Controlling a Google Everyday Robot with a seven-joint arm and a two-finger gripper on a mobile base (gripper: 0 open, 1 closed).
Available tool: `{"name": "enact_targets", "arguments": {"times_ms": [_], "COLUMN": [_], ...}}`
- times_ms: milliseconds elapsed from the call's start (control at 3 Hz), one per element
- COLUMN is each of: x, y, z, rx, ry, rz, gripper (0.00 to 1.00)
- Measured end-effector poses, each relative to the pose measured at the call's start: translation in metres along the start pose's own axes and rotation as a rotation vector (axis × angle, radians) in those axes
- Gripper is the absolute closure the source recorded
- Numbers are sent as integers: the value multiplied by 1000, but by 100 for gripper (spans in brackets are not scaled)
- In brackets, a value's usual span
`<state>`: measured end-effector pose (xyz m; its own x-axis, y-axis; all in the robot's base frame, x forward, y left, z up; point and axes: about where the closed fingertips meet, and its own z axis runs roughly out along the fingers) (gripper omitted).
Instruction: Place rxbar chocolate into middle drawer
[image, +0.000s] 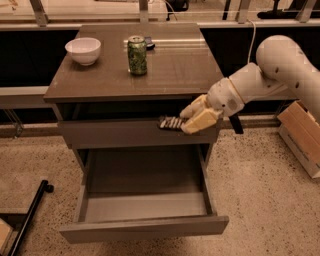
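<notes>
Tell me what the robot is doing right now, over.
Gripper shut on snack bar, held in front of the closed drawer front. Open drawer below, bar not yet in it. Nothing seen blocking the drop.

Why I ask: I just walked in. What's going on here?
The robot's gripper is shut on the rxbar chocolate, holding it in front of the closed drawer front, above the open middle drawer. The bar is not yet in the drawer. A green can and a white bowl stand on the cabinet top.
</notes>
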<state>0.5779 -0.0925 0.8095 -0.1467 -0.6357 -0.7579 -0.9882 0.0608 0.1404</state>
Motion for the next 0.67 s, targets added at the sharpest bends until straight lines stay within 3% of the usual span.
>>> {"name": "enact_targets", "arguments": {"times_ms": [333,667], "x": [58,60], "y": [28,30], "z": [28,31], "rx": [-159,-171], "ry": [37,38], "rz": [25,27], "gripper": [100,100]}}
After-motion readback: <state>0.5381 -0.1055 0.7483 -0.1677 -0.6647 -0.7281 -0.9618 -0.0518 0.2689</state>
